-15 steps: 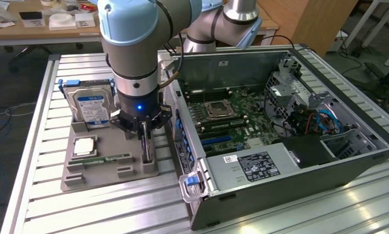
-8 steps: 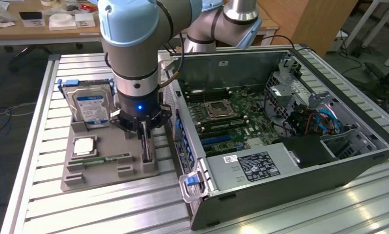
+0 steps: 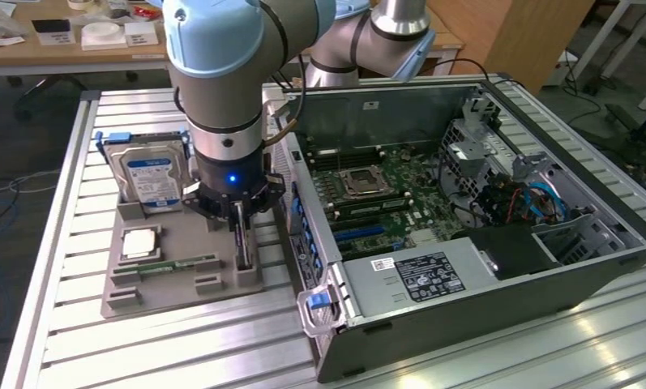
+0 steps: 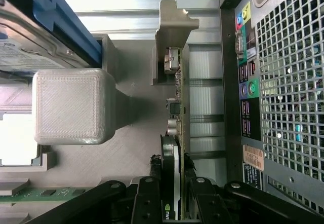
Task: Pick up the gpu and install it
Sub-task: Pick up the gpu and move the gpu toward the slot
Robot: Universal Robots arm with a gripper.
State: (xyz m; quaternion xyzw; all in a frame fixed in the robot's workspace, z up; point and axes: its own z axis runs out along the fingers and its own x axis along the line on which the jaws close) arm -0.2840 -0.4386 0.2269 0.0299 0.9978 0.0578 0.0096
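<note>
1. The gripper (image 3: 241, 247) was clamped on the gpu (image 4: 170, 158), one finger against each flat face.
2. The gpu stood on edge in the grey holder (image 3: 171, 284) (upright, it seems, so both faces could be pinched), just beside the open computer case (image 3: 582, 259).

Open room around gpu (image 4: 171, 158).
Case (image 4: 283, 82) wall stood just beside; gray block (image 4: 66, 105) and hard drive (image 3: 151, 180) stood off to the other side.
</note>
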